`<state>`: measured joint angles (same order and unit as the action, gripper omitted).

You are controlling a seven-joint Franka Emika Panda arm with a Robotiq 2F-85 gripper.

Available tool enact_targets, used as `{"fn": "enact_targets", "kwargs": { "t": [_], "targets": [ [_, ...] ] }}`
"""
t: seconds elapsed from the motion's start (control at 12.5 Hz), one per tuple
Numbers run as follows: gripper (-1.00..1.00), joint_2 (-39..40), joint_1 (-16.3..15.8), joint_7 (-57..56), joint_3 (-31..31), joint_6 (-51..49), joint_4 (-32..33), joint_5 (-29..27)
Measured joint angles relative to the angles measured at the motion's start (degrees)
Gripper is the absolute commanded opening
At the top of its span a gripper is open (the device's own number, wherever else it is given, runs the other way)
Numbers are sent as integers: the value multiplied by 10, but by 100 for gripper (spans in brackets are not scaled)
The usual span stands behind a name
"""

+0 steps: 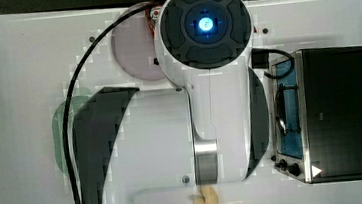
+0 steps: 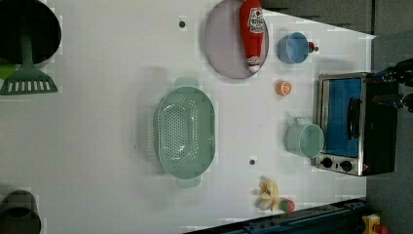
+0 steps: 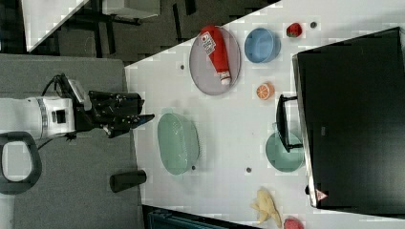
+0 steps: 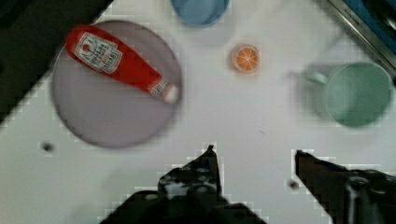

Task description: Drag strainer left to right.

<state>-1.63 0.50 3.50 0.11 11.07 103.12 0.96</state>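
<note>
The pale green plastic strainer [image 2: 185, 132], an oval bowl with rows of small holes and a tab handle at each end, sits upright on the white surface [image 2: 97, 146], near the middle of the left view and well apart from the other things. In the right view the black end effector [image 3: 143, 117] is held high above the white surface, well away from the strainer. In the wrist view its two fingers [image 4: 208, 170] stand apart with nothing between them. In the left view, a round grey plate [image 2: 221, 53] lies to the strainer's upper right, with a red ketchup bottle [image 2: 252, 34] across it. A small blue bowl [image 2: 292, 48] and an orange slice [image 2: 283, 88] are further to the left view's right. A solid mint-green mug [image 2: 305, 140] stands just beside a silver and black toaster oven [image 2: 355, 124]. A yellow banana bunch [image 2: 268, 193] and a red strawberry [image 2: 287, 205] lie near the left view's lower edge.
</note>
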Motion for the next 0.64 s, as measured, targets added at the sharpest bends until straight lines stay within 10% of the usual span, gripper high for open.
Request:
{"fn": "enact_targets", "kwargs": {
  "t": [0.24,0.64],
  "targets": [
    [100,-174,-7,0,-20,-90,140,2],
    [100,-271,0,-1,-11,-84,111,-5]
  ]
}}
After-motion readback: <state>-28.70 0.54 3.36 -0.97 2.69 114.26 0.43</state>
